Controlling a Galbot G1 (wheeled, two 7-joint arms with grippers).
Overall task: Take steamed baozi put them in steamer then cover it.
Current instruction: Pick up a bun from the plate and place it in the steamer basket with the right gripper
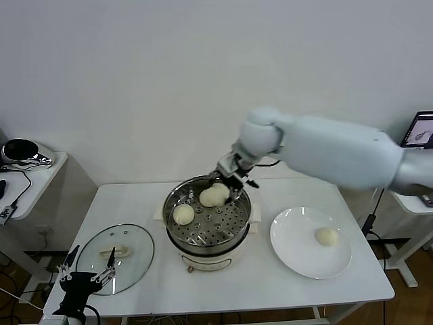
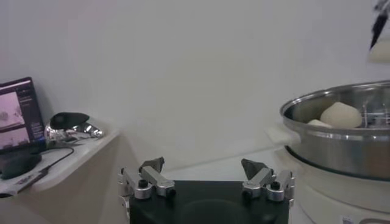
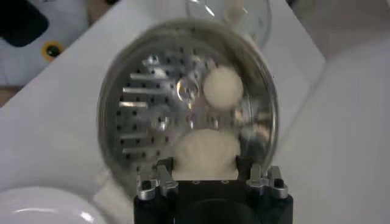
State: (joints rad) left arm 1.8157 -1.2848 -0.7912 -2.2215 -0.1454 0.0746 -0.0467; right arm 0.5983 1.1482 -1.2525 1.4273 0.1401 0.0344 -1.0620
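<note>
The right gripper (image 1: 229, 177) blocks the far rim of the steamer (image 1: 233, 233), a baozi (image 1: 214, 195) between its fingers. Another bun (image 1: 183, 214) fills the tray's left side; its near-right is bare. The cover (image 1: 115, 256) takes the near-left tabletop.

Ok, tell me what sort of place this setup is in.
Probably a lab or test room staged as a small kitchen corner, not a real one. A plain white table against a bare wall carries only the steamer, a plate and a glass lid; a side desk holds a laptop and cables.
</note>
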